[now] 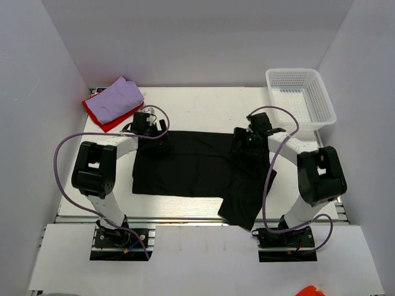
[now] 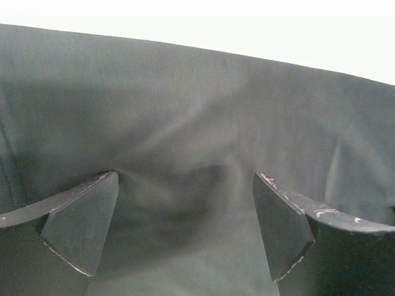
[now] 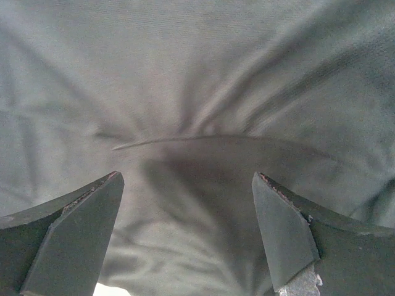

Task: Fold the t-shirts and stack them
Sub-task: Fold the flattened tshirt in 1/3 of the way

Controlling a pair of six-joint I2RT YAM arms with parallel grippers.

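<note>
A black t-shirt (image 1: 191,166) lies spread across the middle of the table, folded along its far edge, with a bunched part hanging toward the front right. My left gripper (image 1: 154,143) hovers over its far left corner, jaws wide apart with only flat black cloth (image 2: 185,154) between them. Over the far right part my right gripper (image 1: 250,147) is open too, above wrinkled black cloth (image 3: 185,123). A pale lavender t-shirt (image 1: 120,98) sits folded on a red t-shirt (image 1: 108,120) at the back left.
A white mesh basket (image 1: 300,97) stands at the back right corner. White walls enclose the table on three sides. An orange object (image 1: 310,291) shows at the bottom edge, off the table.
</note>
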